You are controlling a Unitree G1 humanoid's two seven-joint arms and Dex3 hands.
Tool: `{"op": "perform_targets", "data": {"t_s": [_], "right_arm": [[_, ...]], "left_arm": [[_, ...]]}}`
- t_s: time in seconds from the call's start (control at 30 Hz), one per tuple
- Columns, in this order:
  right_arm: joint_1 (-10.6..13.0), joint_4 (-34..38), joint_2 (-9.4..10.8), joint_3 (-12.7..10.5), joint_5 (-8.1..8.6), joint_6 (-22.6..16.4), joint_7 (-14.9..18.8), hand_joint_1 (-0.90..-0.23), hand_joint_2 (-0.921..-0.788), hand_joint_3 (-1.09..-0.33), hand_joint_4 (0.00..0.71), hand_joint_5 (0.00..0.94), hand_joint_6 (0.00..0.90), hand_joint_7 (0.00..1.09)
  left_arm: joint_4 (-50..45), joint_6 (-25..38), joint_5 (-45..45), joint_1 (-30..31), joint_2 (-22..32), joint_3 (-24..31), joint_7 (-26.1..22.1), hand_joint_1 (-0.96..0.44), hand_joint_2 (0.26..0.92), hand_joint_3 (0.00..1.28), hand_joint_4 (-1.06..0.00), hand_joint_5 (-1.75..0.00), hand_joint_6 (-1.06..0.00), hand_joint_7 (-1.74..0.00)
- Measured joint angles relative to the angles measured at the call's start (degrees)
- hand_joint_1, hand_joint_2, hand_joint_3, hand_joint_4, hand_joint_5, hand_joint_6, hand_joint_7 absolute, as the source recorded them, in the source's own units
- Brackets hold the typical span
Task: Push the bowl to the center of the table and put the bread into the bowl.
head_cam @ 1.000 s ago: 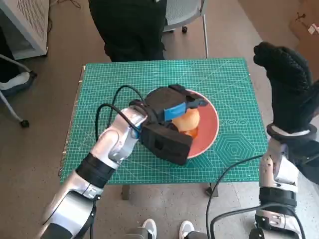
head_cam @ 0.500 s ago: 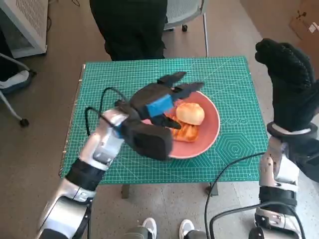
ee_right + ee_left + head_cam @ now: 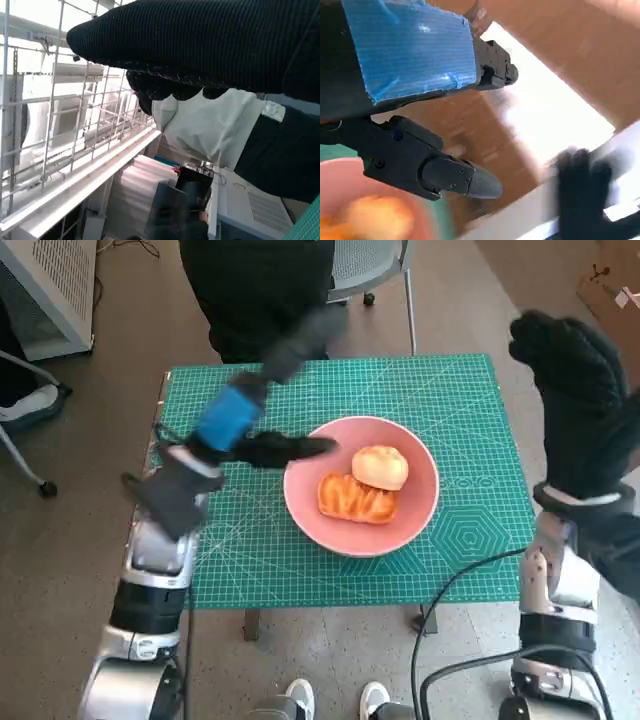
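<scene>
The pink bowl [image 3: 415, 505] stands near the middle of the green mat [image 3: 460, 410]. Inside it lie a round bun [image 3: 380, 467] and a flat glazed pastry [image 3: 357, 498]. My left hand [image 3: 235, 415] is raised above the mat's left part, clear of the bowl, fingers spread and holding nothing. The left wrist view shows its blue-taped back [image 3: 410, 47], a black finger [image 3: 455, 177], the bowl's rim [image 3: 335, 175] and blurred bread [image 3: 375, 217]. My right hand [image 3: 580, 400] is lifted high beside the table's right edge, its glove [image 3: 210, 45] holding nothing.
A person in dark clothes [image 3: 262, 295] stands behind the table's far edge, beside a chair [image 3: 375, 265]. A white vented cabinet [image 3: 45, 285] stands at the far left. Feet [image 3: 335, 702] show below the near edge. A white wire rack [image 3: 210, 127] appears in the right wrist view.
My left hand has let go of the bread, lifted out of the bowl and swung left and up. The bun and pastry now lie uncovered in the bowl. The right hand stayed raised.
</scene>
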Motion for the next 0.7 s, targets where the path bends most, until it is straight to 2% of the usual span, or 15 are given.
{"op": "perform_targets", "data": {"t_s": [0.13, 0.33, 0.7], "right_arm": [[-1.6, 0.9, 0.0, 0.4, -0.53, 0.0, -0.1, -0.473, -0.921, -0.388, 0.380, 0.000, 0.464, 0.00], [-4.0, 2.9, -0.1, 0.9, -0.84, 0.0, 0.0, -0.472, -0.921, -0.402, 0.366, 0.001, 0.462, 0.00], [-6.6, 7.1, -0.4, 1.4, -0.65, -0.5, 1.7, -0.466, -0.921, -0.405, 0.370, 0.003, 0.475, 0.01]], "left_arm": [[-3.3, 0.1, -3.7, 1.7, -2.3, 1.8, 1.2, -0.68, 0.921, 0.33, 0.00, 0.00, -0.19, 0.00], [-6.0, -0.1, -6.3, 3.3, -4.7, 3.6, 2.9, -0.66, 0.921, 0.29, 0.00, 0.00, -0.18, 0.00], [-4.8, -2.4, -7.1, 4.2, -6.5, 4.9, 3.0, -0.60, 0.921, 0.25, 0.00, 0.00, -0.14, 0.00]]}}
